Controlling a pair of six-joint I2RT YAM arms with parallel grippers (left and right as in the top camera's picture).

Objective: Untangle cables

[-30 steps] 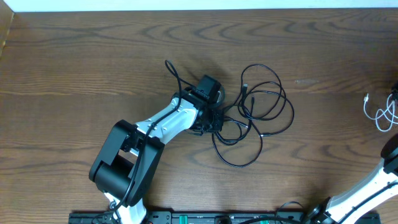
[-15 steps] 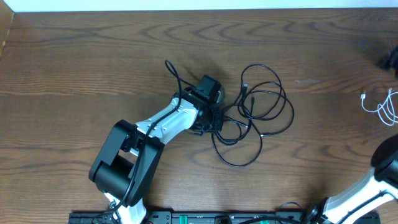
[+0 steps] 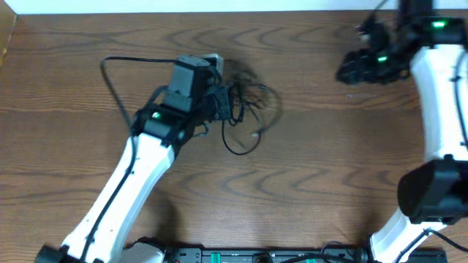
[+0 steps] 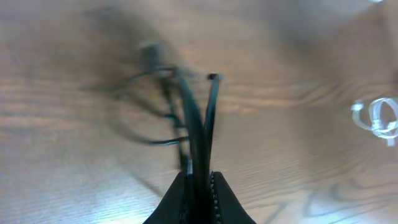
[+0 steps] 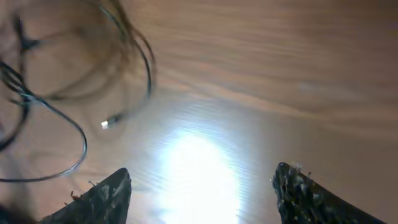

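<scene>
Left gripper (image 4: 199, 179) clenched on the black cables (image 3: 243, 104), hanging from it above the table (image 3: 329, 183); right gripper (image 5: 202, 171) agape, empty, well apart to their right: advise it take one loose loop and draw slowly, lest knots tighten.

Dark brown desk (image 3: 329, 168) with wavy wood grain is filling all three views. A pale strip (image 3: 219, 6) is running along its far edge in the overhead view, and a black rail (image 3: 190, 256) carrying green fittings is lying along the near edge. In the right wrist view a bright patch of glare (image 5: 196, 162) is shining on the polished surface, washing out the grain there.
</scene>
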